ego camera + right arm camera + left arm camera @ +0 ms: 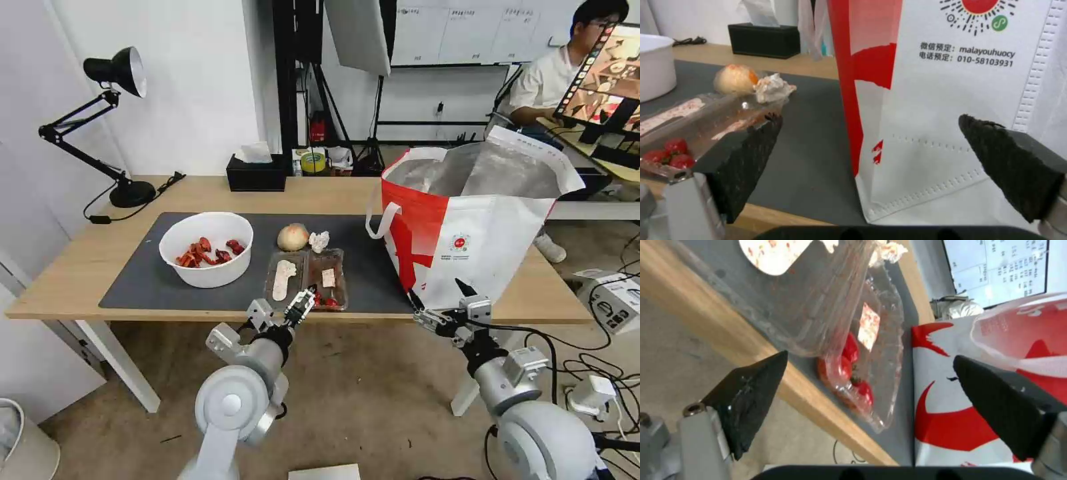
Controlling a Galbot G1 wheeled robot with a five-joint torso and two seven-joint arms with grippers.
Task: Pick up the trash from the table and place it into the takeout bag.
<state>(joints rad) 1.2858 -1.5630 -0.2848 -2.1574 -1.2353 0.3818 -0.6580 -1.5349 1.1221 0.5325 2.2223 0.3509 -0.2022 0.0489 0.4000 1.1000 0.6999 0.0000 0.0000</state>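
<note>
A: Overall, what does the head view show?

B: A light wood desk (80, 267) carries a dark grey mat (143, 280). On the mat, from the robot's left: a white bowl (207, 248) with red scraps, then a tan wrapped ball (293, 237) touching a crumpled tissue (319, 241), and in front of those a clear hinged tray (308, 279) at the near edge. The white-and-red takeout bag (480, 247) stands upright at the right, mouth open, foil lining showing. A black tissue box (256, 175) sits at the back. The left gripper (303, 303) hovers at the tray's near edge; the right gripper (440, 300) hovers before the bag's front face.

A: And the left wrist view?

B: The left gripper (869, 373) has its fingers (746, 400) wide apart, holding nothing. Between them lies the tray (871, 340) with red bits inside, and the bag (951, 420) just beside it.

A: The right wrist view?

B: The right gripper (871, 143) also has its fingers (1013, 166) spread apart and empty, facing the bag's (951, 116) printed side. The tray (698, 120), ball (734, 79) and tissue (772, 87) lie off to one side
</note>
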